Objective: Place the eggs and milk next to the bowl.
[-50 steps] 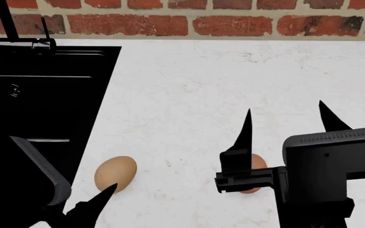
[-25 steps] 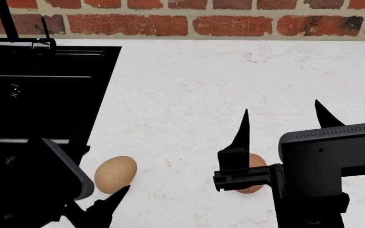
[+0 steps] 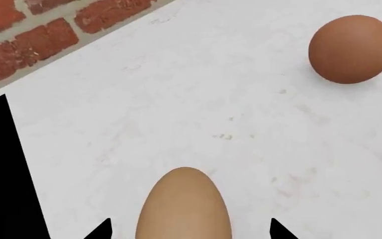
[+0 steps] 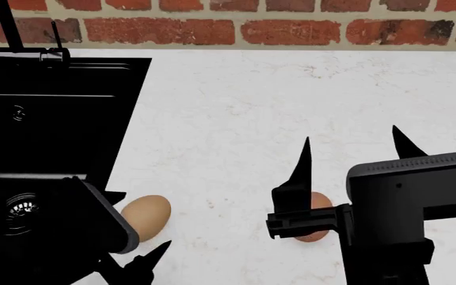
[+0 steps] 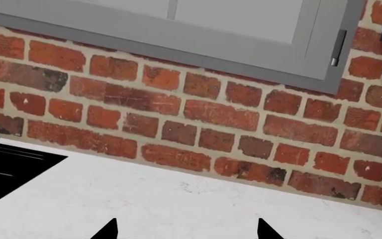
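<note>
So, over the last second the left pincer (image 4: 133, 228) had advanced onto the lighter tan egg (image 4: 144, 218): a second earlier only one fingertip showed short of the egg, and now the arm body covered the egg's near-left edge with a tip on each side of it. The right pincer (image 4: 351, 157) had barely shifted, tips pointing up and spread, holding nothing.

Meaning for the task, as I read it: the left arm was lining up a grasp on the first egg; nothing had been lifted yet, and both eggs sat on the white surface (image 4: 236, 107).

In the left wrist view the tan egg (image 3: 184, 206) lay between the two open fingertips (image 3: 103, 230), roughly centred, with a visible gap on each side, so no contact as far as I could tell. Left pincer was open around the egg, not closed on it.

The redder brown egg (image 3: 351, 48) lay well beyond the left pincer and off to one side, apart from the tan one. In the head view it (image 4: 317, 217) sat under the right arm, mostly hidden behind it and below its raised tips.

Bowl and milk were not in any view, so the drop-off spot couldn't be judged.
</note>
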